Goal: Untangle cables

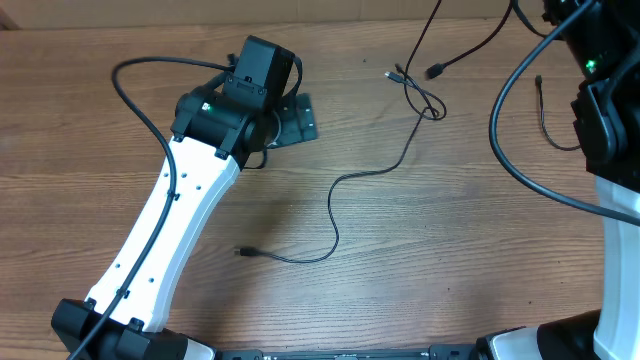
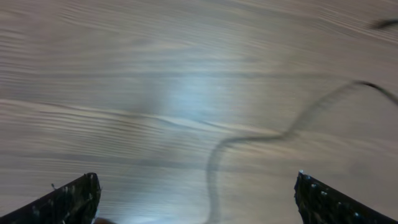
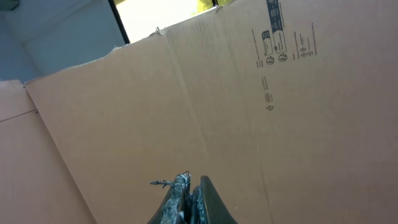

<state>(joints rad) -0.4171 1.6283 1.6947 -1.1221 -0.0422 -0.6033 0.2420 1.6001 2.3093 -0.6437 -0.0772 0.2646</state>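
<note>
Thin black cables lie across the wooden table. The longest cable point(image 1: 334, 205) runs from a plug point(image 1: 243, 252) at the front up to a small knot point(image 1: 430, 105), where it crosses another cable point(image 1: 470, 50) that leads off the far edge. A short separate cable point(image 1: 548, 120) lies at the right. My left gripper point(image 1: 293, 118) hovers open to the left of the tangle, holding nothing. In the left wrist view its fingers point(image 2: 74, 200) stand wide over a blurred cable point(image 2: 298, 121). My right gripper point(image 3: 193, 183) is shut and empty, pointing at a cardboard wall.
The right arm point(image 1: 605, 120) stands at the table's right edge with its thick black cable point(image 1: 505, 150) looping over the wood. A cardboard wall point(image 3: 249, 112) borders the far side. The left arm's own cable point(image 1: 130, 100) arcs at the left.
</note>
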